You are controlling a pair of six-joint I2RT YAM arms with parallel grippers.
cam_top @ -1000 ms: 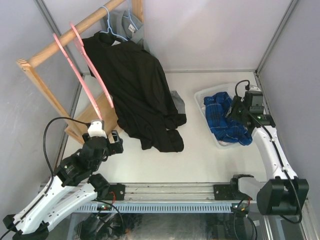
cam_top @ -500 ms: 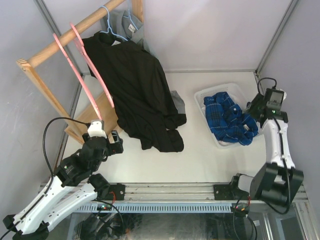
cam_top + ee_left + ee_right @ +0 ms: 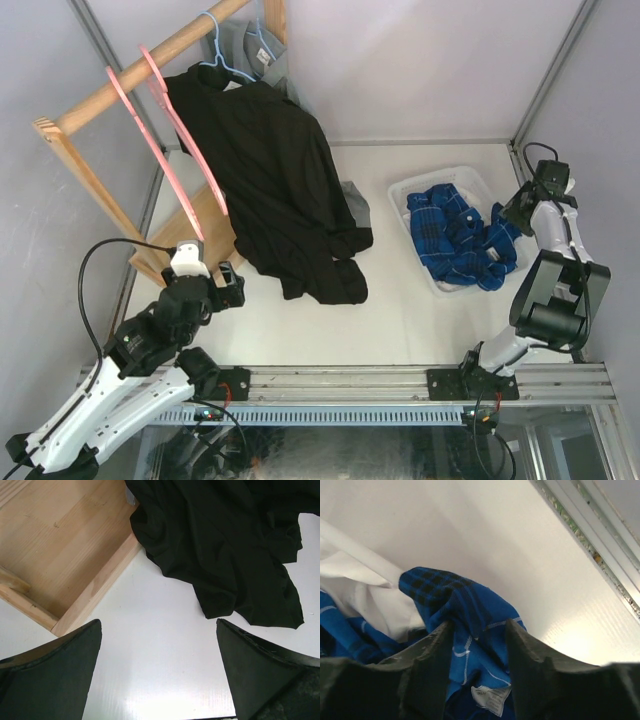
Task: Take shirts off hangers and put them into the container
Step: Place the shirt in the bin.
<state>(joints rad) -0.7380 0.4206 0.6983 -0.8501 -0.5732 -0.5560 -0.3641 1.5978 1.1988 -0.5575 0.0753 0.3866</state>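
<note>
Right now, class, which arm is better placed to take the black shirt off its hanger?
Left: its open fingers sit beside the black shirt; the right arm is away at the basket.

Soft, matt, creased cloth of the black shirt (image 3: 290,200). Woven cloth of the blue plaid shirt (image 3: 455,245), thin white lines. White plastic container (image 3: 432,178). Pale bare wooden rack (image 3: 60,545), grain showing. Smooth pink plastic hangers (image 3: 150,140). Smooth white table (image 3: 400,330), faintly shiny.
</note>
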